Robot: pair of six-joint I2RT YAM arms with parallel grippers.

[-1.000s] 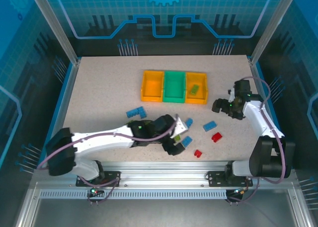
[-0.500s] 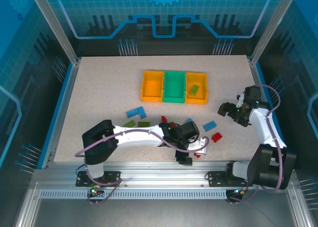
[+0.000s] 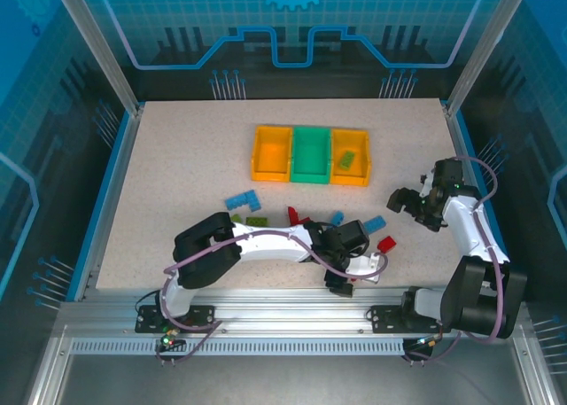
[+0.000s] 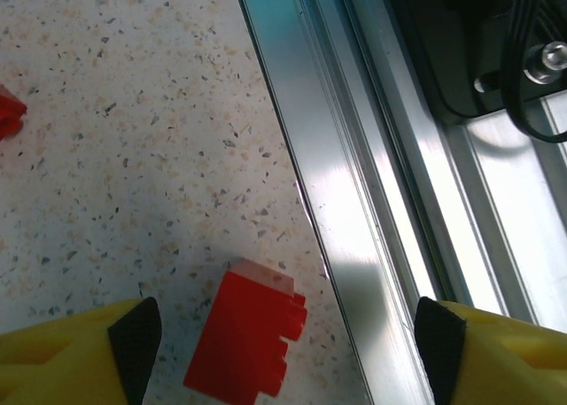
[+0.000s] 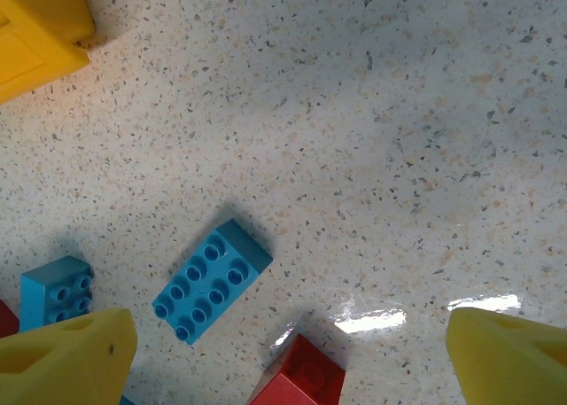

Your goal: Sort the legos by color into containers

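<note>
The containers point(image 3: 310, 155) stand joined in a row at the back middle: an orange one point(image 3: 271, 153), a green one point(image 3: 311, 154) and an orange one point(image 3: 349, 158) holding a green lego point(image 3: 346, 159). Loose legos lie in front: blue point(image 3: 241, 199), green point(image 3: 255, 221), red point(image 3: 292, 215), blue point(image 3: 376, 223), red point(image 3: 386, 244). My left gripper point(image 3: 341, 283) hangs at the table's front edge, open, with a red lego point(image 4: 246, 338) lying between its fingers point(image 4: 80, 352), untouched. My right gripper point(image 5: 288, 361) is open above a blue lego point(image 5: 211, 281) and a red lego point(image 5: 301, 378).
A metal rail point(image 4: 354, 201) runs along the table's front edge right beside the red lego. A smaller blue brick point(image 5: 55, 292) lies left of the right gripper. A corner of the orange bin point(image 5: 40, 24) shows at upper left of the right wrist view.
The left arm swung right and down to the front edge, over the small red lego, its jaws narrowing a little. The right gripper drifted slightly right.
</note>
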